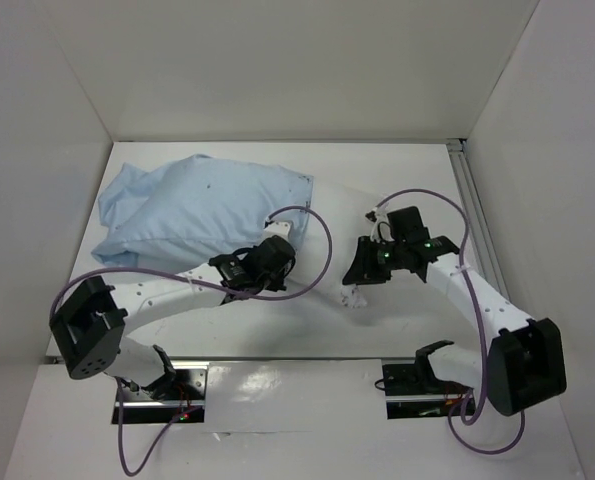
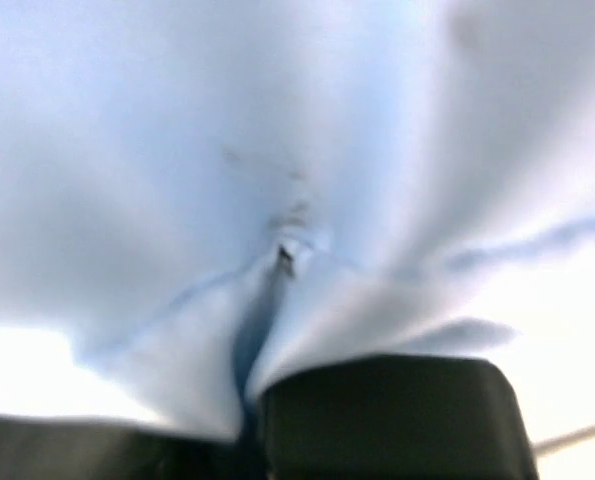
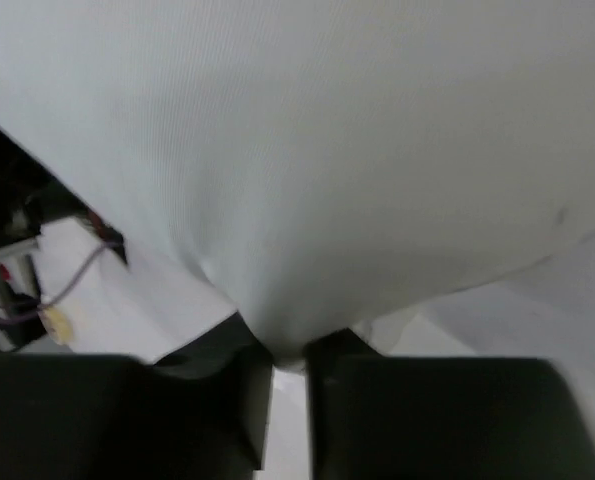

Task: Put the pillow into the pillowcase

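You look to have the plump white fabric pillow (image 3: 327,150) mostly inside the wrinkly light blue cloth pillowcase (image 1: 197,205), with one end out. The left gripper (image 2: 252,420) pinches the pillowcase. The right gripper (image 3: 287,370) pinches the pillow.

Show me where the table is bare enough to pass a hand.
Bare table at the far right beside the rail, and at the near edge's middle. Crowded: pillowcase fills the far left; left gripper and right gripper pinch fabric at the centre.

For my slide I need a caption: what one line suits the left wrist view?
Left gripper shut on a pinched fold of the light blue pillowcase, seen close up.
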Tool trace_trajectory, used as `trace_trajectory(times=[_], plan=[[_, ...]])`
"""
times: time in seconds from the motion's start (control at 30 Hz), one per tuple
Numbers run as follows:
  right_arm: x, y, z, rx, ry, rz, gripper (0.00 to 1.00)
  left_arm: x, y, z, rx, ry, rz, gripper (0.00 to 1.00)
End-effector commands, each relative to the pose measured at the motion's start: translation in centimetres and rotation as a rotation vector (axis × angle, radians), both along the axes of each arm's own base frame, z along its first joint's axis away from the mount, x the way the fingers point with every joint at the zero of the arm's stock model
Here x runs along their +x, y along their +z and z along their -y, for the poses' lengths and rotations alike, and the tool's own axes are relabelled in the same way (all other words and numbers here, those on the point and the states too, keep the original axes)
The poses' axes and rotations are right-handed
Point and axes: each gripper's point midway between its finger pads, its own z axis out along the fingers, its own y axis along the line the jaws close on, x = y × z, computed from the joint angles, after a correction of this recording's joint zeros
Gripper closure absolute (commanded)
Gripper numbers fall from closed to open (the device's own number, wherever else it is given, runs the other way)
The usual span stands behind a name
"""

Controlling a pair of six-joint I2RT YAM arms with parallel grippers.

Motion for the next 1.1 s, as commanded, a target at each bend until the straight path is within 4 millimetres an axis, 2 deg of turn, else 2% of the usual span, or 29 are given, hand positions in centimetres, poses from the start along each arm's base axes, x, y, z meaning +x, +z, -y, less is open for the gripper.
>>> trace_trajectory(times=[0.0,0.03,0.07,0.13,0.17,0.2,0.23,0.27,0.3,0.33,0.37,0.43,0.47,0.57,0.6,0.63,0.67,0.7,0.77,0.8,0.87,0.9,0.97,1.0,1.03,1.07], plan=[[2.1,2.8,-4.2,0.113,0.078,0.096,0.85,-0.2,8.2,3.5,-0.181,-0.124,0.075,1.00],[3.2,3.1,-4.9,0.111,0.076,0.109,0.93,-0.3,11.8,5.1,-0.237,-0.184,0.104,1.00],[4.8,6.1,-5.9,0.139,0.088,0.180,1.00,-0.5,13.8,5.9,-0.260,-0.213,0.120,1.00],[7.9,9.2,-6.1,0.143,0.042,0.265,1.00,-0.6,17.3,6.7,-0.270,-0.275,0.138,1.00],[9.9,10.3,-5.8,0.146,-0.001,0.291,1.00,-0.5,23.0,8.1,-0.353,-0.313,0.214,1.00],[11.7,13.7,-5.8,0.166,-0.022,0.369,1.00,-0.3,24.5,9.2,-0.364,-0.344,0.220,1.00],[13.1,15.0,-5.4,0.172,-0.056,0.408,1.00,-0.8,26.2,9.9,-0.379,-0.403,0.226,1.00],[14.8,15.3,-4.6,0.165,-0.105,0.416,1.00,-1.0,31.5,10.3,-0.458,-0.431,0.304,1.00],[15.9,16.5,-4.2,0.166,-0.130,0.456,1.00,-0.9,32.6,11.1,-0.477,-0.449,0.309,1.00],[16.3,16.6,-3.9,0.179,-0.138,0.444,1.00,-0.6,34.5,10.9,-0.510,-0.455,0.336,1.00],[16.6,16.6,-3.3,0.181,-0.146,0.433,1.00,-1.0,37.8,10.3,-0.561,-0.485,0.387,1.00],[15.8,17.2,-3.5,0.195,-0.125,0.423,1.00,-0.8,39.7,9.5,-0.587,-0.493,0.408,1.00],[14.5,18.3,-3.1,0.192,-0.119,0.438,1.00,-1.2,41.3,8.6,-0.600,-0.494,0.424,1.00],[12.0,18.7,-1.5,0.138,-0.141,0.474,1.00,-1.8,42.1,6.7,-0.608,-0.469,0.408,1.00],[9.6,19.0,-0.5,0.109,-0.138,0.485,1.00,-2.0,41.7,5.7,-0.599,-0.445,0.376,1.00],[8.5,19.0,0.1,0.089,-0.142,0.489,1.00,-2.4,41.3,5.3,-0.598,-0.438,0.356,1.00],[6.1,19.2,1.0,0.066,-0.132,0.498,1.00,-2.7,40.3,4.5,-0.595,-0.415,0.327,1.00],[4.9,18.4,1.4,0.049,-0.122,0.479,1.00,-2.7,39.6,4.0,-0.585,-0.398,0.306,1.00],[2.7,18.0,2.1,0.021,-0.098,0.473,1.00,-3.1,37.5,3.9,-0.554,-0.395,0.237,1.00],[0.6,17.1,2.5,0.005,-0.079,0.421,1.00,-3.2,36.6,3.8,-0.543,-0.384,0.203,1.00],[-1.7,16.7,2.4,0.008,-0.017,0.364,1.00,-3.2,35.0,3.4,-0.504,-0.366,0.154,1.00],[-3.5,15.8,2.8,-0.017,0.015,0.295,1.00,-2.6,34.2,3.2,-0.489,-0.336,0.129,1.00],[-4.9,16.1,2.8,-0.009,0.042,0.248,1.00,-0.8,32.5,4.4,-0.459,-0.319,0.084,1.00],[-5.7,15.3,2.6,-0.009,0.057,0.172,1.00,1.0,32.2,4.1,-0.442,-0.292,0.093,1.00],[-5.8,15.0,2.5,-0.005,0.066,0.140,1.00,3.5,29.7,5.4,-0.411,-0.284,0.049,1.00],[-5.5,14.7,2.4,-0.004,0.056,0.114,1.00,5.4,28.6,5.9,-0.404,-0.278,0.040,1.00]])
